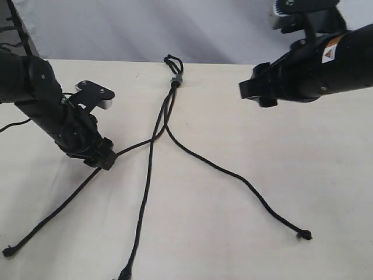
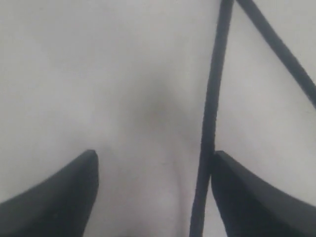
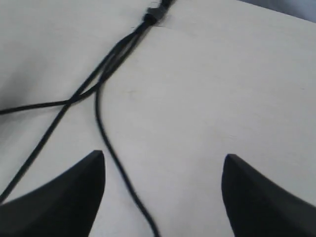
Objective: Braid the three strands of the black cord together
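Observation:
The black cord lies on the pale table with its small loop [image 1: 173,60] and grey band [image 1: 176,80] at the far edge. Three strands fan toward me. The left strand [image 1: 58,207] crosses the middle strand [image 1: 145,186] and ends in a knot at the front left. The right strand [image 1: 233,175] runs to a knot [image 1: 304,235]. My left gripper [image 1: 105,158] is down at the table and open; the left strand [image 2: 207,148] passes between its fingers, close against one finger [image 2: 247,197]. My right gripper [image 1: 256,93] hovers open and empty above the table; the right strand [image 3: 106,143] runs below it.
The grey band [image 3: 153,15] and the strands' crossing [image 3: 69,101] show in the right wrist view. A second strand [image 2: 286,54] runs past the left gripper's fingers. A grey wall stands behind the table's far edge [image 1: 233,63].

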Robot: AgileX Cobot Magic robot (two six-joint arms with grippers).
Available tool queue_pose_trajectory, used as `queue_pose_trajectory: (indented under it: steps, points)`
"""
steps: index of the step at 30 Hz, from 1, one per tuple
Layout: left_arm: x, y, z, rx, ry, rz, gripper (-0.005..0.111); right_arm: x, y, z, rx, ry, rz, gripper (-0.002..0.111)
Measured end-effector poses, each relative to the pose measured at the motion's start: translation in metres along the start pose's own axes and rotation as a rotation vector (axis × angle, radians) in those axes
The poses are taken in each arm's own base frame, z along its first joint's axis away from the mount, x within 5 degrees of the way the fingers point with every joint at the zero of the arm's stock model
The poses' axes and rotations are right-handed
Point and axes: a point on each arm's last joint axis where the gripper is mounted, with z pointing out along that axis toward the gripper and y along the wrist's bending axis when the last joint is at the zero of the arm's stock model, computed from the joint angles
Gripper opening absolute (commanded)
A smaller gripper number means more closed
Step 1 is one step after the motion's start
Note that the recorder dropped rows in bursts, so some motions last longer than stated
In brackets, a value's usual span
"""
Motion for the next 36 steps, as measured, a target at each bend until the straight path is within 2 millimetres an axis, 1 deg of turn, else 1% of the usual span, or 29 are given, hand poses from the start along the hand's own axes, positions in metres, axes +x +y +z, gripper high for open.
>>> queue_pose_trajectory:
  steps: [4, 6, 9, 12, 14, 18, 20, 25, 27, 31, 33, 36]
  points:
    - [0.005, 0.018, -0.003, -0.019, -0.004, -0.073, 0.062, 0.004, 0.036, 0.005, -0.099, 0.047, -0.101, 0.064]
    - [0.007, 0.025, -0.004, -0.026, -0.007, -0.112, 0.062, 0.005, 0.054, 0.011, -0.139, 0.085, -0.146, 0.064]
    - [0.012, 0.037, -0.006, -0.036, -0.009, -0.162, 0.062, 0.008, 0.085, 0.025, -0.198, 0.145, -0.219, 0.064]
    - [0.015, 0.043, -0.010, -0.031, -0.003, -0.195, 0.062, 0.015, 0.115, 0.046, -0.242, 0.217, -0.287, 0.064]
    - [0.015, 0.044, -0.018, -0.031, -0.013, -0.200, 0.062, 0.021, 0.135, 0.060, -0.266, 0.267, -0.330, 0.064]
    - [0.011, 0.042, -0.036, -0.048, -0.062, -0.192, 0.062, 0.033, 0.165, 0.088, -0.292, 0.349, -0.391, 0.064]
    - [0.009, 0.041, -0.043, -0.053, -0.078, -0.188, 0.062, 0.037, 0.175, 0.105, -0.291, 0.387, -0.400, 0.064]
    - [0.010, 0.040, -0.048, -0.051, -0.072, -0.178, 0.062, 0.042, 0.186, 0.138, -0.268, 0.489, -0.387, 0.064]
    - [0.012, 0.044, -0.052, -0.054, -0.073, -0.192, 0.062, 0.042, 0.189, 0.148, -0.263, 0.513, -0.386, 0.064]
    - [0.020, 0.057, -0.062, -0.067, -0.080, -0.245, 0.062, 0.044, 0.193, 0.160, -0.255, 0.549, -0.385, 0.063]
    - [0.023, 0.063, -0.067, -0.071, -0.091, -0.273, 0.062, 0.048, 0.194, 0.165, -0.249, 0.574, -0.389, 0.056]
    - [0.024, 0.065, -0.068, -0.061, -0.097, -0.286, 0.062, 0.055, 0.192, 0.168, -0.239, 0.621, -0.399, 0.028]
